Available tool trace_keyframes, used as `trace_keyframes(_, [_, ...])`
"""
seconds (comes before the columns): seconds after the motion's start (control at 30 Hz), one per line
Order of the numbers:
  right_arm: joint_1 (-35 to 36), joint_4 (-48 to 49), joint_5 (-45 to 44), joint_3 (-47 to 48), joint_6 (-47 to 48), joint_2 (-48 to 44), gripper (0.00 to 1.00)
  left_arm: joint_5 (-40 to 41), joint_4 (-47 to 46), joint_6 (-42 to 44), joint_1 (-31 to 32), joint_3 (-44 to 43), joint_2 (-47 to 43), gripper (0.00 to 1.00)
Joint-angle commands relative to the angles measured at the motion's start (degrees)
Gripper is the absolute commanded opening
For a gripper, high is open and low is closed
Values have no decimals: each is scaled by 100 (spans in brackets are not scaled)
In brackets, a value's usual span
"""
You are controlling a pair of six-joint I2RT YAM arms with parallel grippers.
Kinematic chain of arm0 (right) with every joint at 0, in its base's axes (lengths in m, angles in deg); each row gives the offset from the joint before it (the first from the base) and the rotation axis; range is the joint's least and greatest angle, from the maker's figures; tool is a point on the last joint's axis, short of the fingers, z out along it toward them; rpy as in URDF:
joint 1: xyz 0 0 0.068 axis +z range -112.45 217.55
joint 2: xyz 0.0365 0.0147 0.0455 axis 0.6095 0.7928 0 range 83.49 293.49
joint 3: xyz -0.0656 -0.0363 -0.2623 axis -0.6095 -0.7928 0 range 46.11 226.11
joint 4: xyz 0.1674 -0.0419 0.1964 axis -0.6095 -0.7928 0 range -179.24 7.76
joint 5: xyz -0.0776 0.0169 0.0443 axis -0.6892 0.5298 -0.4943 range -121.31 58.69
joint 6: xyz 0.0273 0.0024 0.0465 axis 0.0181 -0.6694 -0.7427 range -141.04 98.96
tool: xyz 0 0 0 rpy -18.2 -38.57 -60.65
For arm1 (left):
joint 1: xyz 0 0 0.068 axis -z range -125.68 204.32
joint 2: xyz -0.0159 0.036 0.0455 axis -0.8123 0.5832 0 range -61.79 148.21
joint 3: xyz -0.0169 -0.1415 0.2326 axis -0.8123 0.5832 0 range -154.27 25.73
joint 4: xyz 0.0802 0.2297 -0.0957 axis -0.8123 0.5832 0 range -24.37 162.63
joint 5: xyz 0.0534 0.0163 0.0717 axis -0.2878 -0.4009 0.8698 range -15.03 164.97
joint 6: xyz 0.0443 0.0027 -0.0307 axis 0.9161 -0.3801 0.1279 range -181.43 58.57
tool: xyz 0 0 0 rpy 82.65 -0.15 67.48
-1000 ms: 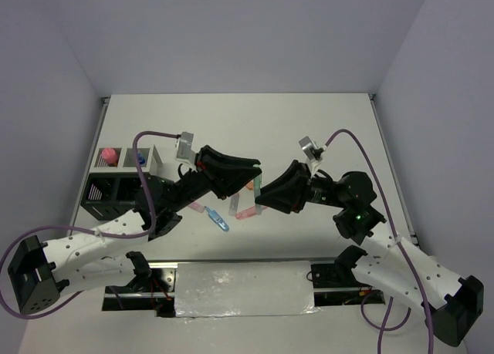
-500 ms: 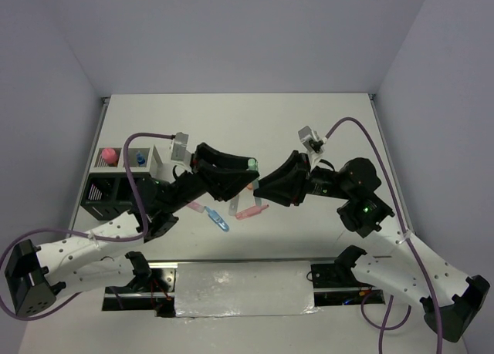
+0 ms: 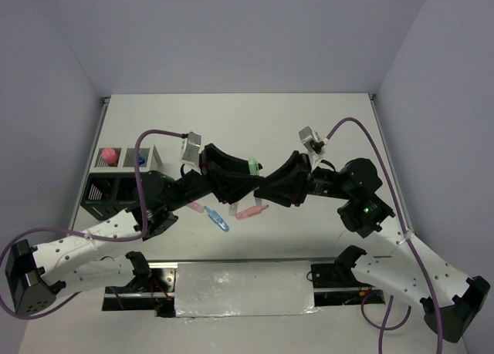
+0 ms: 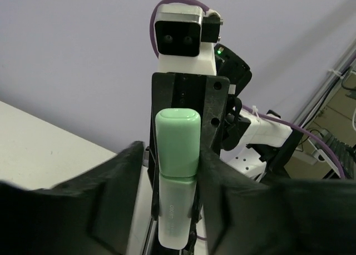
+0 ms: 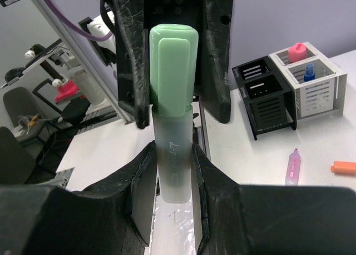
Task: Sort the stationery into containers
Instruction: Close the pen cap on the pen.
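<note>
**Green highlighter upright between two facing grippers**

The green highlighter stands cap-up in the air over the middle of the table. The overhead view shows only its cap and lower end, poking out where the two arms meet.

The right wrist view shows more. The right gripper is clamped on the pale barrel below the cap. The left wrist view shows the left gripper with a finger close on either side of the highlighter. I cannot tell whether those fingers press it or stand just off it.

Below the arms, toward the near edge, lie a pink pen, a blue item and a small pink piece. The arms partly hide them from above. An orange piece shows at the edge of the right wrist view.

The organizer sits by the left edge. A pink-capped item and a blue-capped bottle stand in its white compartments.
</note>
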Motion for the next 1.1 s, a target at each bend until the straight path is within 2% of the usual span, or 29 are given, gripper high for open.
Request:
trace_keyframes(0.0, [19, 280, 108, 237, -52, 9, 0, -238, -30, 227, 34, -225, 59, 59])
trace_keyframes(0.03, [19, 236, 91, 255, -44, 0, 0, -239, -30, 227, 34, -207, 59, 64])
trace_keyframes(0.1, [28, 209, 73, 290, -26, 0, 0, -265, -4, 227, 43, -190, 68, 66])
trace_keyframes(0.13, [28, 201, 73, 299, -26, 9, 0, -282, 14, 253, 52, -189, 77, 60])
trace_keyframes(0.17, [28, 192, 73, 317, -35, 0, 0, -274, 40, 262, 52, -198, 77, 44])
trace_keyframes(0.2, [28, 209, 82, 317, -43, 0, 0, -265, 49, 271, 52, -190, 86, 39])
trace_keyframes(0.23, [19, 209, 82, 326, -52, 9, 0, -308, 32, 279, 60, -172, 77, 24])
trace_keyframes(0.3, [19, 288, 117, 299, -79, 9, 0, -265, 49, 280, 61, -172, 68, 10])
trace_keyframes(0.33, [19, 315, 143, 256, -87, 9, 0, -256, 93, 288, 61, -207, 51, 0])
trace_keyframes(0.37, [28, 341, 152, 212, -88, -8, 2, -256, 93, 323, 61, -216, 33, 0])
trace_keyframes(0.47, [28, 455, 204, 54, -53, -43, 17, -431, 111, 393, 61, -347, -2, 0])
trace_keyframes(0.5, [37, 490, 231, 18, -44, -44, 31, -510, 93, 428, 61, -374, -20, 0])
trace_keyframes(0.57, [28, 561, 275, -113, -52, -61, 46, -808, 6, 464, 61, -435, -46, 0])
trace_keyframes(0.6, [19, 683, 353, -157, -78, -61, 57, -914, -143, 464, 69, -436, -63, 0])
trace_keyframes(0.67, [19, 737, 354, -245, -105, -53, 64, -916, -197, 438, 87, -453, -99, 0])
trace_keyframes(0.97, [168, 675, 179, -105, -26, 123, 64, -424, -197, 446, 262, -453, 68, 0])
trace_keyframes(1.07, [326, 632, 38, -35, 26, 141, 61, -116, -92, 534, 350, -479, 59, 0])
